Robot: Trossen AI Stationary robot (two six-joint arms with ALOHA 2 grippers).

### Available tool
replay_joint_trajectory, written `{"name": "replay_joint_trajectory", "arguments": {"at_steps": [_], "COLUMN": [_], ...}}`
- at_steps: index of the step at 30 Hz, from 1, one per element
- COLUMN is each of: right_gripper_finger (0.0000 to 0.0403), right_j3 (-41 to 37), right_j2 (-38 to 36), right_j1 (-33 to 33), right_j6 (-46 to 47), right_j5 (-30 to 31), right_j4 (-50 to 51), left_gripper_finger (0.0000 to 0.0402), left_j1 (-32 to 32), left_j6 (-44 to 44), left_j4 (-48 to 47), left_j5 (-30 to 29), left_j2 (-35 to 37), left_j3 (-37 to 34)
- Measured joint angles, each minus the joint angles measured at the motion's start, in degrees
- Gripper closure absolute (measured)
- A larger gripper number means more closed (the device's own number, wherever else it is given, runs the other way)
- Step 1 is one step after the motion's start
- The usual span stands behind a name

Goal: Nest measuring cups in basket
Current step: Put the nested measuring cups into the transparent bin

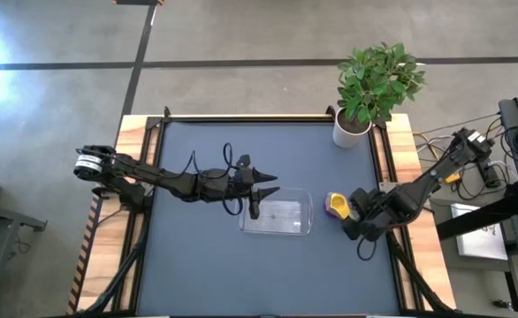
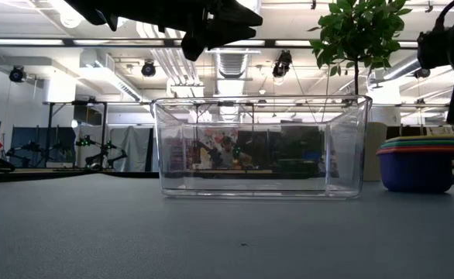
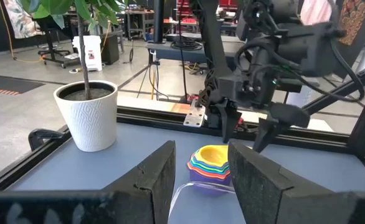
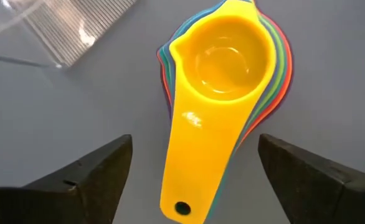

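Several measuring cups (image 4: 223, 74) nested into one stack, yellow on top, with orange, green, red and teal rims showing beneath and a blue-purple cup at the bottom. Resting on the dark table (image 1: 197, 265), outside the basket (image 1: 278, 216) and just beside its right end, not touching it. Yellow handle pointing away from the basket, toward the right gripper (image 4: 192, 171). Seen at table height as a low blue bowl with striped rims at the picture's right edge (image 2: 422, 161).

Clear basket near the table's middle, upright, nothing inside.

Right gripper (image 1: 358, 216) hovering just over the stack's handle end, fingers (image 4: 92, 174) spread wide on either side of the handle, holding nothing, not touching the cups.

Left gripper (image 1: 261, 188) above the basket's left end, fingers (image 3: 148, 177) parted and empty, pointed across the basket toward the cups (image 3: 211, 163). From table level, hanging clear above the basket's rim (image 2: 211, 27).

White plant pot (image 1: 351, 130) with a green leafy plant at the table's far right corner, well apart from the cups.
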State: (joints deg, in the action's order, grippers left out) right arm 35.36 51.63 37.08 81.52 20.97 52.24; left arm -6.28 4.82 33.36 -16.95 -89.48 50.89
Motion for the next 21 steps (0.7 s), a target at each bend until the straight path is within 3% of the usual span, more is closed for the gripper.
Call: {"name": "replay_joint_trajectory", "arguments": {"at_steps": [7,11,21], "right_gripper_finger": [0.0059,0.0061,0.0088], "right_j3": [3.7,3.7,3.5], "right_j2": [9.2,12.8,16.0], "right_j1": [0.0,-1.6,-8.0], "right_j6": [0.5,0.5,-6.2], "right_j5": [-0.6,-4.1,-8.2], "right_j4": [3.8,3.8,1.5], "left_gripper_finger": [0.0271,0.0271,0.0271], "left_j1": [0.0,0.0,0.0], "left_j6": [-0.1,-0.1,-0.1], "left_j4": [0.0,0.0,0.0], "left_j5": [0.0,0.0,0.0], "left_j2": [0.0,0.0,0.0], "left_j3": [0.0,0.0,0.0]}}
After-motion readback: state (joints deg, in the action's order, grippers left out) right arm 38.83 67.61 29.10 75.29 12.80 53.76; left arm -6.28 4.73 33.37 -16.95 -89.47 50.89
